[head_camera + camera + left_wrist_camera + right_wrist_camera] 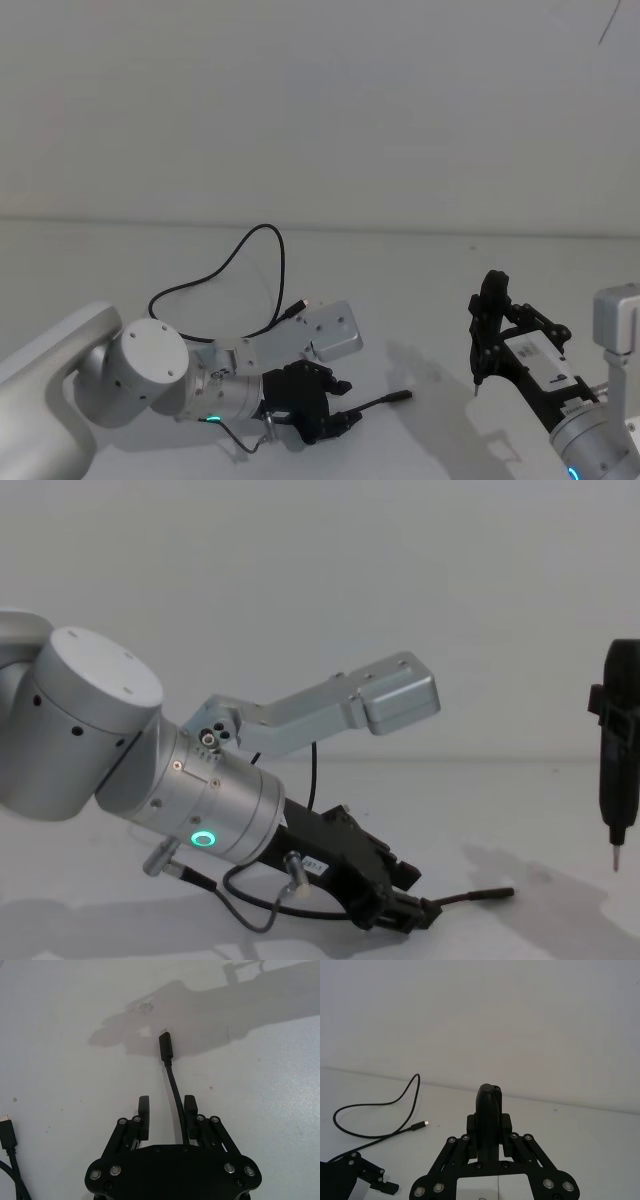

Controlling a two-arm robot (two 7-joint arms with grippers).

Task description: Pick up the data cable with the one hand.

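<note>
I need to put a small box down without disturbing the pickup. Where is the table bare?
Bare: the table between the loop of the data cable and the right hand, and the back right strip by the wall. Crowded: front left, where the left hand straddles the cable near its plug.

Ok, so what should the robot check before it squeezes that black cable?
1. Data cable between the left gripper's jaws: ok, though it runs nearer one jaw.
2. Jaws open: ok, not yet closed on the cable.
3. Left gripper low enough: ok, the chest view shows it down by the table.
4. Jaws touching the table: cannot tell.
5. Plug lying free ahead of the jaws: ok.
6. Right gripper out of the way: ok, upright and apart from the cable.
</note>
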